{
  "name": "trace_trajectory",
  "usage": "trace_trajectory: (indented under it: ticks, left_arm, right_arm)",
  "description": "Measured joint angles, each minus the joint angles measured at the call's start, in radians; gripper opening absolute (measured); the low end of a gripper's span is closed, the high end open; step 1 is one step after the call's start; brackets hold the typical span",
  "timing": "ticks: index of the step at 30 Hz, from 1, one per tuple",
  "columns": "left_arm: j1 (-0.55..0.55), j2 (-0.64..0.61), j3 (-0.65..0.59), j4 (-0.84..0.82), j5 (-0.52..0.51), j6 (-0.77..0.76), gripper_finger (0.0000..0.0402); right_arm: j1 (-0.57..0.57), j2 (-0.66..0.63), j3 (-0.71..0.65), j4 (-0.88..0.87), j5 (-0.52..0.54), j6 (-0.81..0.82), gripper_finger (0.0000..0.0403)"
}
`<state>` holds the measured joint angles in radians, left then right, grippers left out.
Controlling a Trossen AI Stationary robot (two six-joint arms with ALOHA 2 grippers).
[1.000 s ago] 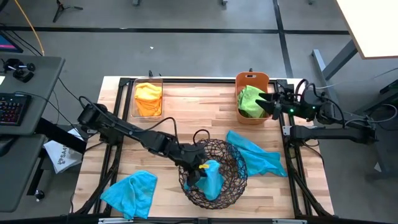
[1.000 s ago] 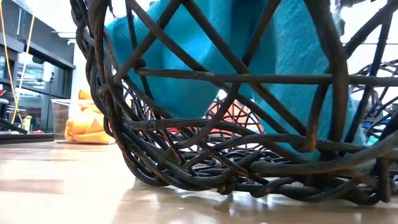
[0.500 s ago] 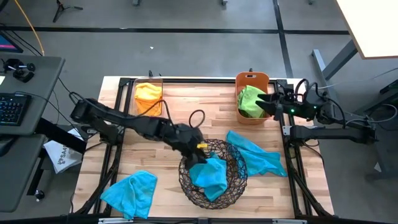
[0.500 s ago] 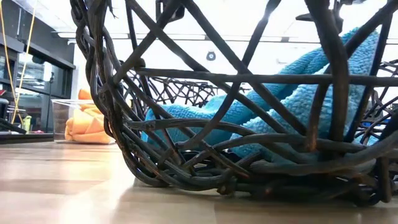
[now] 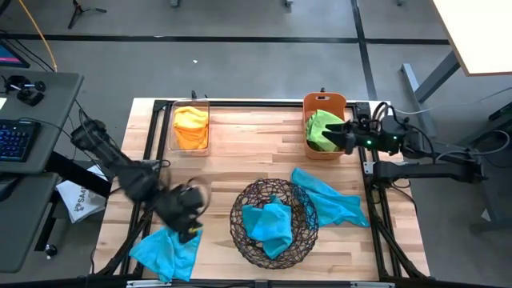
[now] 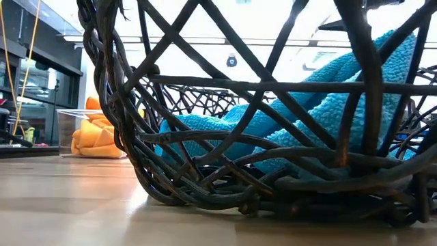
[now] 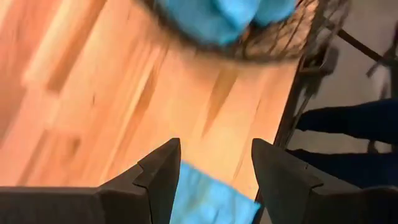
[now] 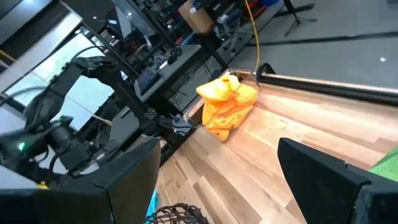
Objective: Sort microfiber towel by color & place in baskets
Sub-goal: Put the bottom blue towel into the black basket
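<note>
A blue towel (image 5: pixel 268 226) lies loose in the round wire bowl (image 5: pixel 298 240), also seen through the mesh in the low view as the blue towel (image 6: pixel 300 116). A second blue towel (image 5: pixel 330 198) lies on the table against the bowl's right side. A third blue towel (image 5: pixel 164 250) lies near the front left corner. My left gripper (image 7: pixel 214 168) hangs open just over that towel's (image 7: pixel 211 202) right edge, without touching it. Orange towels (image 5: pixel 190 126) fill the clear bin (image 5: pixel 173 142). A green towel (image 5: pixel 322 128) sits in the salmon bin (image 5: pixel 324 101), where my right gripper (image 5: pixel 344 134) stands open.
Bare wooden tabletop (image 5: pixel 256 156) stretches between the two far bins and the bowl. A black metal frame (image 5: pixel 148 160) borders the table. A desk with a keyboard (image 5: pixel 16 140) stands off the left edge.
My left gripper has opened and let go of the blue towel over the wire bowl. The towel, hanging a second ago, has dropped and slumped on the bowl's bottom. The left arm then swung toward the table's near left corner, ending over the other blue towel.
</note>
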<state>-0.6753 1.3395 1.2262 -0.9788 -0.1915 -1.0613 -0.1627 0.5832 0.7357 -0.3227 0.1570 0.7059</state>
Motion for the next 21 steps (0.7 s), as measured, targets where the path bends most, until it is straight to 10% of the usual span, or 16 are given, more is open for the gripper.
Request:
trace_trajectory:
  ticks: [10, 21]
  left_arm:
    - [-0.36, 0.014, -0.197, -0.008, -0.057, -0.239, 0.0184]
    - [-0.412, 0.038, -0.238, 0.011, 0.057, -0.272, 0.0184]
  right_arm:
    - [0.0, 0.108, 0.0, 0.148, 0.0, 0.117, 0.032]
    - [0.0, 0.164, 0.0, 0.223, -0.014, 0.171, 0.032]
